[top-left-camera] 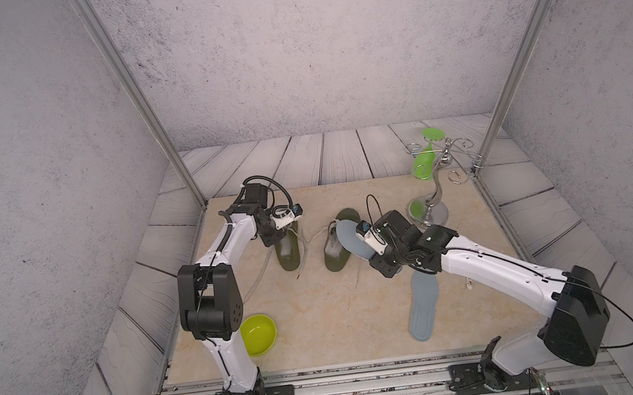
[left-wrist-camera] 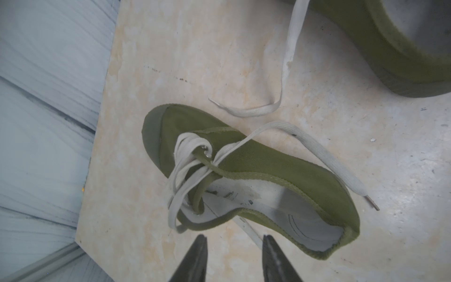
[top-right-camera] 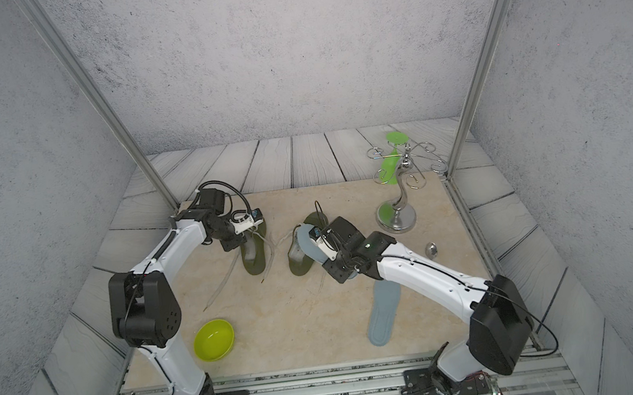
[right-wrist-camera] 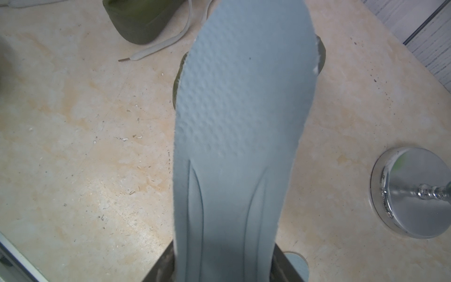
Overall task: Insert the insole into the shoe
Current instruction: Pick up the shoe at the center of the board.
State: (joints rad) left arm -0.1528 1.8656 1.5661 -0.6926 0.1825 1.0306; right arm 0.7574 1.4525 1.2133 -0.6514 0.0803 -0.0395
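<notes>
Two olive-green shoes lie side by side in both top views, one at the left (top-left-camera: pixel 288 255) and one in the middle (top-left-camera: pixel 336 259), both with loose white laces. My right gripper (top-left-camera: pixel 383 262) is half open and holds the heel end of a grey-blue insole (right-wrist-camera: pixel 244 109). The insole's front reaches over the middle shoe and hides most of it in the right wrist view. My left gripper (left-wrist-camera: pixel 234 240) is open with nothing between its fingers, just beside the opening rim of the left shoe (left-wrist-camera: pixel 256 158). A second grey-blue insole (top-left-camera: pixel 423 308) lies flat on the table near my right arm.
A yellow-green bowl (top-left-camera: pixel 258 335) sits by the left arm's base. A chrome rack (top-left-camera: pixel 430 210) holding a green glass (top-left-camera: pixel 426 157) stands at the back right. A small metal object (top-right-camera: pixel 431 250) lies near the right arm. Loose laces (left-wrist-camera: pixel 283 73) trail between the shoes.
</notes>
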